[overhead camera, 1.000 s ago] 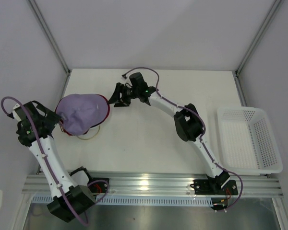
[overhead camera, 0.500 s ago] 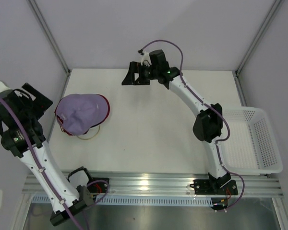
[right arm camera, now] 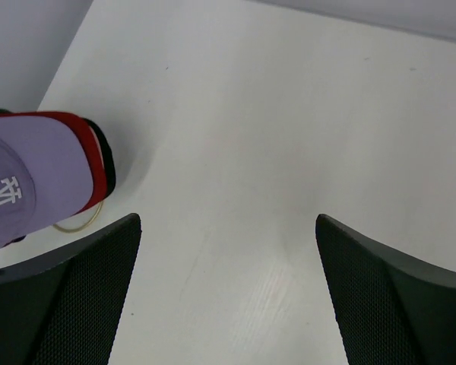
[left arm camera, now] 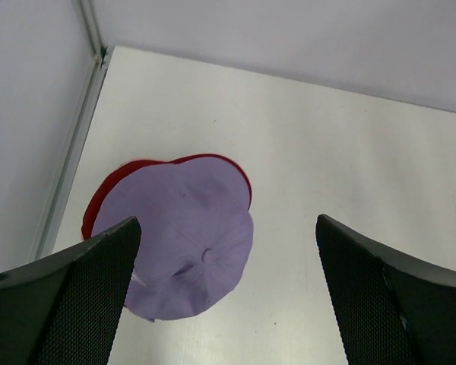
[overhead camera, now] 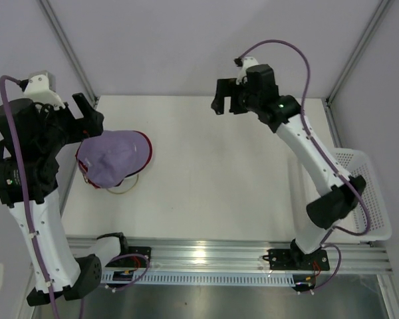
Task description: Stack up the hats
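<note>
The white worktop (overhead camera: 219, 173) is mostly bare, and the hats sit near its left edge as a single pile, which suggests the stacking is done or nearly done. Both arms are raised above it. The left gripper (overhead camera: 86, 114) hovers over the pile's outer side with its jaws spread wide and nothing between them. The right gripper (overhead camera: 221, 98) hangs high near the back of the worktop, well apart from the hats, its jaws equally wide and empty. Neither gripper touches any fabric, so the pile rests under its own weight. The white mesh basket (overhead camera: 346, 193) lies at the far right, well away from the hats, with the right arm's elbow crossing in front of it in the top view; it plays no part here and blocks nothing. In the pile, the lavender cap (overhead camera: 113, 157) is on top, crown up, its white logo (right arm camera: 1, 194) showing in the right wrist view. The red cap (overhead camera: 146, 143) shows only as a rim beneath it, and a dark cap (right arm camera: 109, 163) peeks out lower still; any other caps are mostly hidden. The tan-edged brim of another, pale cap pokes out at the pile's near side, so the stack may be resting partly on it and could sit unevenly.
</note>
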Controlling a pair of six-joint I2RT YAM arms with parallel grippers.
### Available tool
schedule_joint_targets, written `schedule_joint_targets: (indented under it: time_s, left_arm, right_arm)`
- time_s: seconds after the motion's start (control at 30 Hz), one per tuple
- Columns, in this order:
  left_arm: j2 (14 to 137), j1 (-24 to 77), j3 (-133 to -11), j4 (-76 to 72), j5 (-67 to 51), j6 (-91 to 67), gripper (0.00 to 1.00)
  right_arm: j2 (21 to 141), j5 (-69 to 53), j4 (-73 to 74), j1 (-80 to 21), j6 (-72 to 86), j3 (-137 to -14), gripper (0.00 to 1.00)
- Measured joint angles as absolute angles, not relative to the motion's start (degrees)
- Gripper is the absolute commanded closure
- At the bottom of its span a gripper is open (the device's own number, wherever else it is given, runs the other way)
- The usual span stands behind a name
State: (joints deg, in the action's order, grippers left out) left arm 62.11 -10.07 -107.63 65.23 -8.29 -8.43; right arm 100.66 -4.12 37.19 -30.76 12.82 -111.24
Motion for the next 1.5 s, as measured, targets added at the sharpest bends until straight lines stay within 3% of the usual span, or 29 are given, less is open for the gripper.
schedule_joint_targets:
  time_s: [0.23,0.47,1.5]
  left_arm:
    - [59.6,-0.7,-107.1,61.7,-9.4,-6.8,0.01]
    - [52.3,3.4,-91.3,57.9,-9.0,-6.3,0.00]
    - [46.7,3.6,-83.9,51.3,2.0,-10.5,0.00]
  right_arm:
    - [78.8,4.1,35.2,-22.7,13.5,-96.8,0.00]
    - [64.5,7.3,34.5,-16.2,15.7,-82.8,0.01]
    - [67.8,4.0,33.2,-13.8,19.0,-80.4,0.00]
